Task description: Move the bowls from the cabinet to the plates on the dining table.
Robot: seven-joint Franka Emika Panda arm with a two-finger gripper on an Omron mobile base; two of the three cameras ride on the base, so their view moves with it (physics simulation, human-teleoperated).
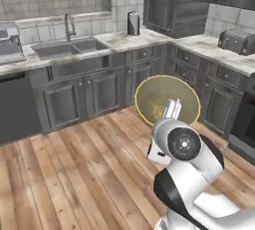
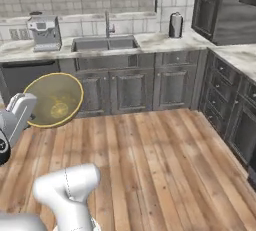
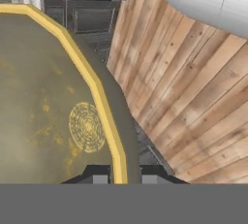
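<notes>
A glossy olive-yellow bowl (image 1: 160,96) hangs tilted on its side over the wood floor, its inside facing the base cameras. The same bowl (image 2: 54,99) sits at the left of the right base view, just ahead of the white hand. In the hand view my gripper (image 3: 121,177) is shut on the bowl's (image 3: 48,102) yellow rim, one fingertip on each side of it. Grey raised-panel wall cabinets (image 1: 172,5) stand with doors shut at the back right corner, and the cabinets (image 2: 222,5) appear again at the upper right. The plates and the dining table are out of view.
An L-shaped marble worktop over grey drawers and doors runs along the back and right walls. On it are a sink with faucet (image 2: 105,42), a coffee machine (image 2: 44,32), a dark canister (image 1: 133,23) and a toaster (image 1: 238,41). Wood floor (image 2: 160,165) lies open in front.
</notes>
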